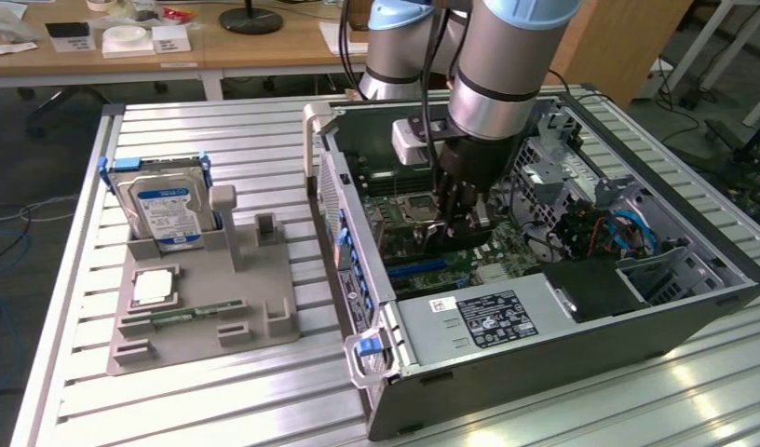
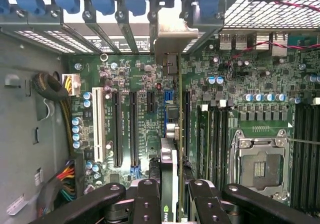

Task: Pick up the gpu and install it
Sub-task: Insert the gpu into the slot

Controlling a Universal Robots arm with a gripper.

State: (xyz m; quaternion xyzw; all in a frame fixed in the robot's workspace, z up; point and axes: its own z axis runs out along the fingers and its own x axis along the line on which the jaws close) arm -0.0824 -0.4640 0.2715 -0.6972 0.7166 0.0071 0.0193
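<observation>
Dark gpu (image 2: pixel 169 166) edge-on, seemingly gripped inside tool (image 2: pixel 172 199)

A: Exterior view: bright, even light from above. Glare streaks on the table (image 1: pixel 710 391) slats. Short, soft shadows on the grey tray (image 1: pixel 262 284). The arm (image 1: pixel 505 84) shades the case (image 1: pixel 542 326) interior.

B: Wrist view: motherboard (image 2: pixel 135 109) evenly lit, vent grille (image 2: pixel 265 14) blown white. Gripper (image 2: pixel 173 191) links dark, the gpu (image 2: pixel 169 156) edge between them dim.

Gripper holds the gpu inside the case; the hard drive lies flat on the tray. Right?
No: the hard drive stands upright in the tray, per the exterior view. The gripper does hold the gpu inside the case.
</observation>
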